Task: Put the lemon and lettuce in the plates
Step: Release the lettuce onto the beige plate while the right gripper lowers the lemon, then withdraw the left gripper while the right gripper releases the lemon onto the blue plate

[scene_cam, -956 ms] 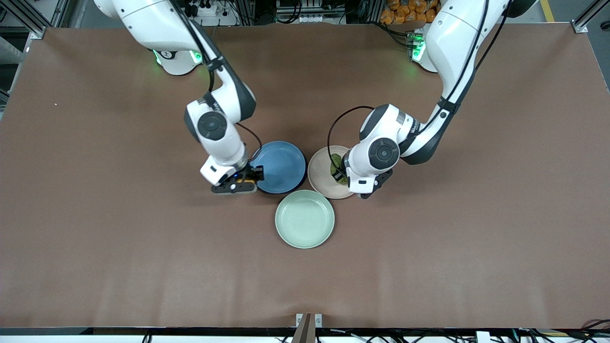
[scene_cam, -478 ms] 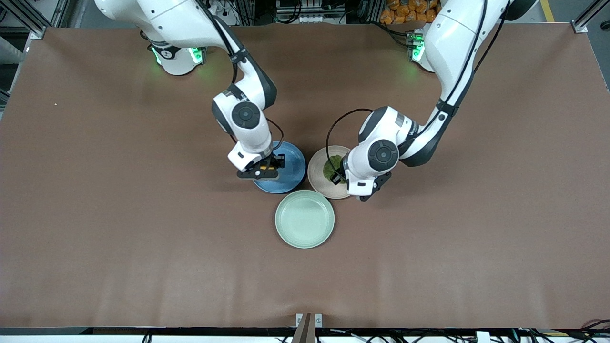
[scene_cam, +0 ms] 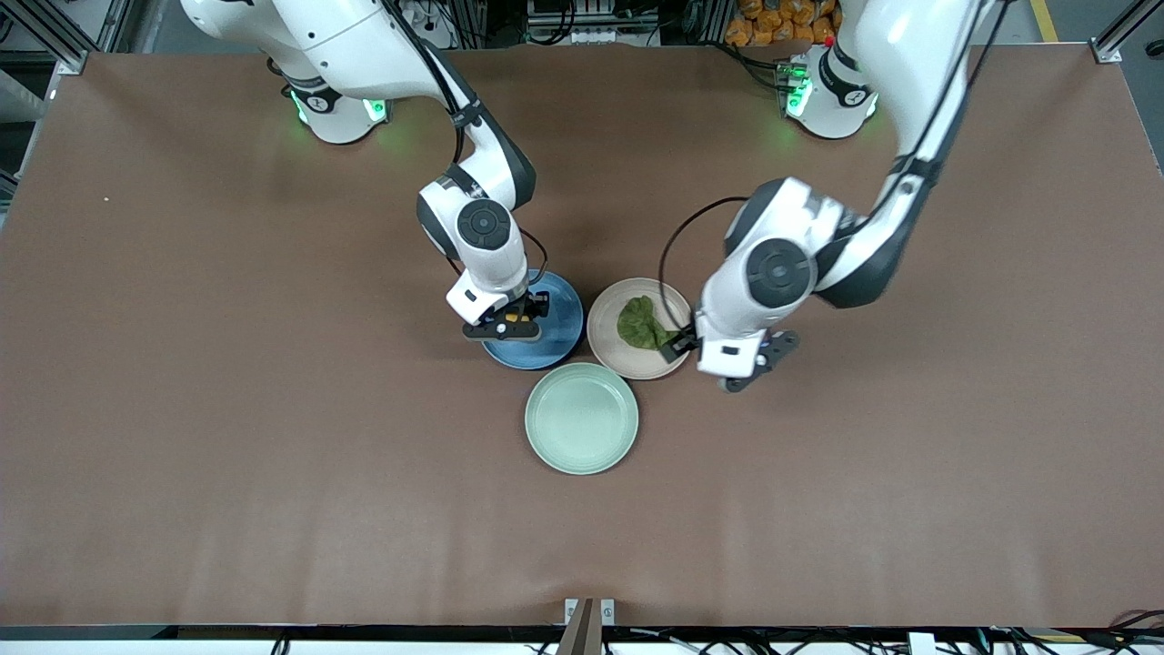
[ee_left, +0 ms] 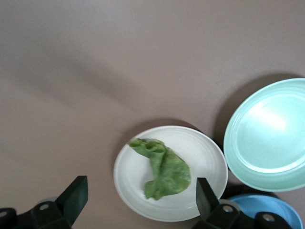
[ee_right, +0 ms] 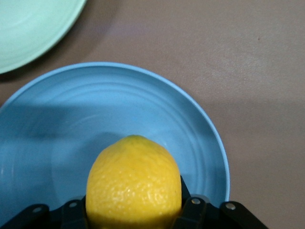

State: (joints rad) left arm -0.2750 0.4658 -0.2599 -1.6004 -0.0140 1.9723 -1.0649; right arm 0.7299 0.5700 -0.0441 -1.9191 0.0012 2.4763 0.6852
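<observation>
1. The right gripper [scene_cam: 509, 325] hangs over the blue plate [scene_cam: 555, 314], over the part of its rim toward the right arm's end of the table.
2. Its fingers [ee_right: 200, 210] are clamped on the lemon [ee_right: 134, 183], which shows yellow and dimpled above the plate's middle in the right wrist view.
3. The lettuce [scene_cam: 642, 324] lies loose in the beige plate [scene_cam: 607, 341], a crumpled dark green leaf resting near the plate's middle.
4. The left gripper [scene_cam: 727, 355] is up over the table just beside the beige plate, toward the left arm's end; its fingers [ee_left: 71, 198] stand wide apart and hold nothing.
5. The mint-green plate [scene_cam: 582, 418] sits nearer to the front camera than the other two, just beside both.
6. A small printed mark runs along each arm's link near the wrist, too small to read; no other writing shows on the plates or the brown table [scene_cam: 227, 437].
</observation>
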